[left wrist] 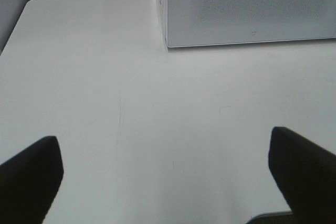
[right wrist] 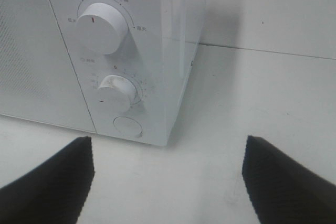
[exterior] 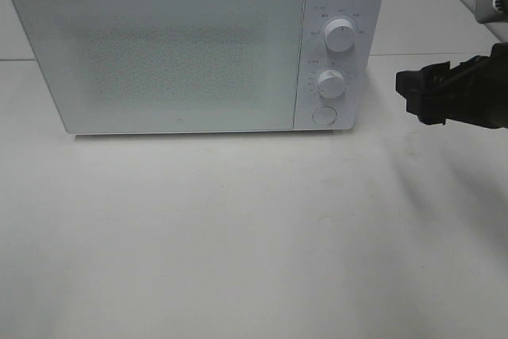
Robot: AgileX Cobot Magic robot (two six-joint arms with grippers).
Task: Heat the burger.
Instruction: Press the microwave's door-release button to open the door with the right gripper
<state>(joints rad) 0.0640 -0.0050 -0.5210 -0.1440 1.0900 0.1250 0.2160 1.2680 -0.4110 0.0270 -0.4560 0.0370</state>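
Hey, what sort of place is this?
Probably a robot test bench staged as a kitchen: a white microwave on a plain white table, with a black robot hand beside it.

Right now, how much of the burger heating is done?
Done: the microwave door is shut; no burger shows anywhere, so it may be inside, but I cannot tell. In hand: the right gripper hangs open beside the knobs, touching nothing; the left gripper is open over the table. Left: probably turning the knobs to start heating.
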